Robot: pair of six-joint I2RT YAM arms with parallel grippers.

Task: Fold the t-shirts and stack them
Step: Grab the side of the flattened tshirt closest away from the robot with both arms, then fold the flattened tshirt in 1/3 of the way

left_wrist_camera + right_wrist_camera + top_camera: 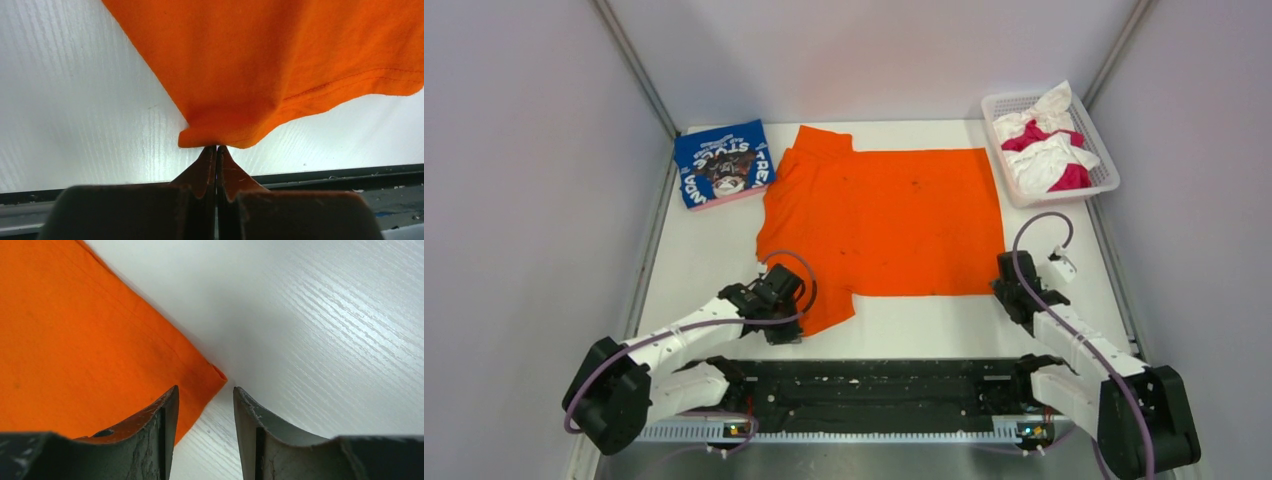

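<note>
A bright orange t-shirt lies spread flat in the middle of the white table. My left gripper sits at its near-left sleeve. In the left wrist view its fingertips are shut on the sleeve's hem, which puckers where they pinch it. My right gripper is at the shirt's near-right corner. In the right wrist view it stands open, its fingers on either side of that corner. A folded blue t-shirt with white lettering lies at the back left.
A white lattice basket at the back right holds crumpled white and magenta shirts. A black rail runs along the table's near edge between the arm bases. Grey walls close in on both sides.
</note>
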